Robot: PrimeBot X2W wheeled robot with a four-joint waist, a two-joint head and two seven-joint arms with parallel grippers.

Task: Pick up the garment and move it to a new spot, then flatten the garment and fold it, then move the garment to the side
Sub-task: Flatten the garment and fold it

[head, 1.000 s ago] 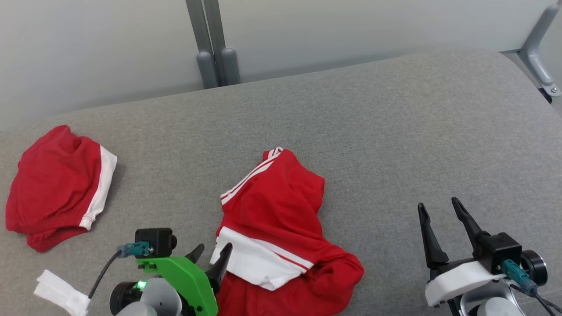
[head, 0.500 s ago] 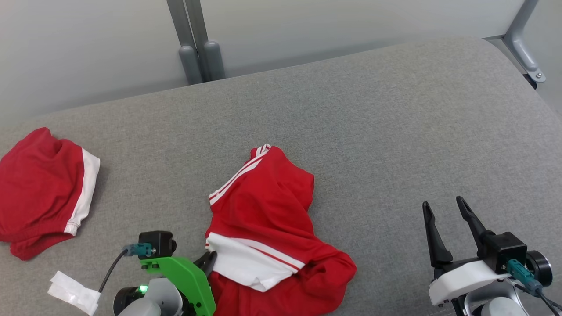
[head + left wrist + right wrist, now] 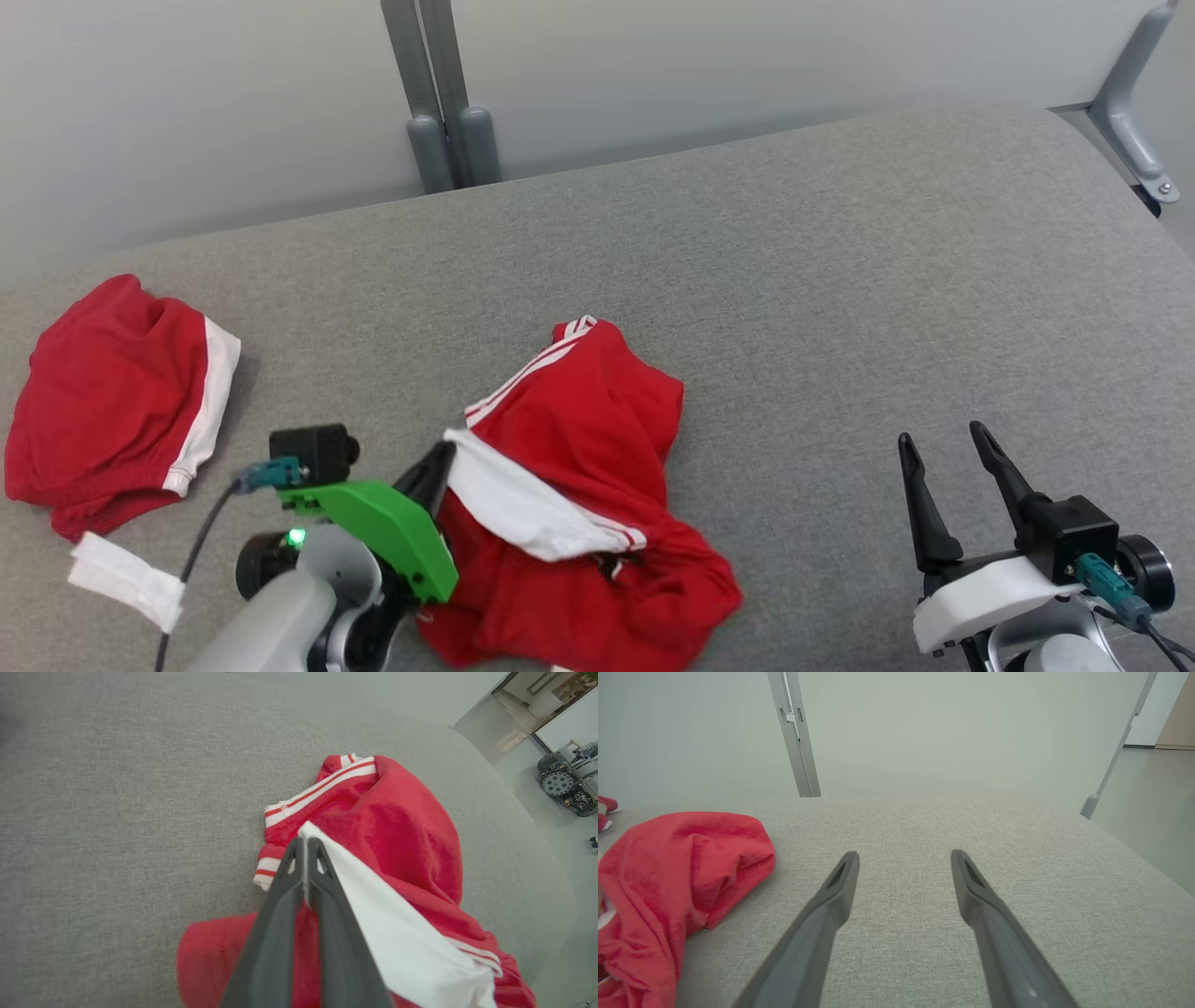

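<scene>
Fingers of left gripper (image 3: pixel 437 464) pinch white edge of red jersey (image 3: pixel 597 420), bulk at their 4 o'clock. Fingers of right gripper (image 3: pixel 939 435) spread, well apart at 3 o'clock

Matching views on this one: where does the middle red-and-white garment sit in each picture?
Head view: garment at lower centre.
Left wrist view: garment from centre to lower right, its white panel pinched by the left gripper.
Right wrist view: garment against the left edge.
Shared landmark: the grey cushion beneath it.
</scene>
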